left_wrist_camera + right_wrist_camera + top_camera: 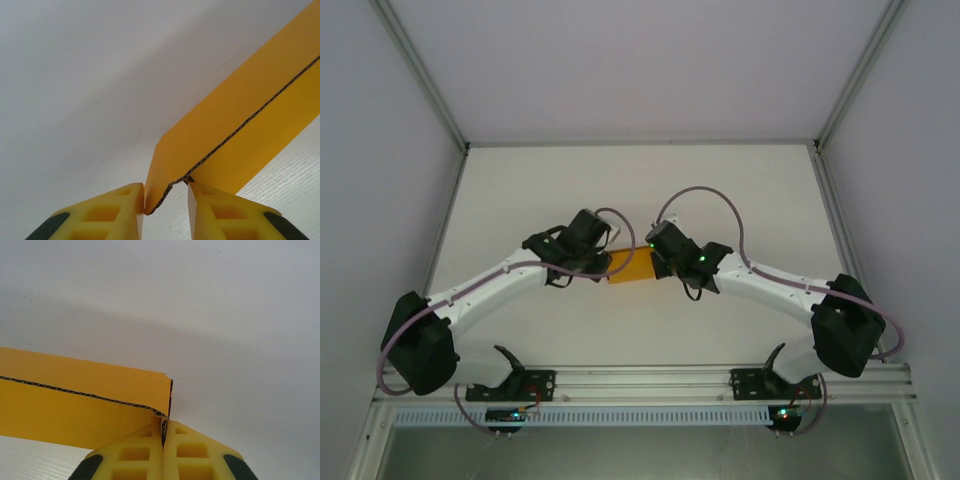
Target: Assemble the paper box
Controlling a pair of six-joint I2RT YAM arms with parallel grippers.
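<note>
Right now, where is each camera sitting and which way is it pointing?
Top external: above and behind the bases, looking down at the white table; both arms show, the left end effector and right end effector at the orange-yellow card box.
Left wrist: on the left arm, looking past its yellow fingers, which flank the box's corner.
Right wrist: on the right arm, looking past its fingers, shut on the box's edge.
Shared: all see the box and table.

readable text: none | labels, brands: none | numbers, signs: none | paper box (235, 120): plain orange-yellow card, both faces unprinted in the wrist views, bare corrugated edge
</note>
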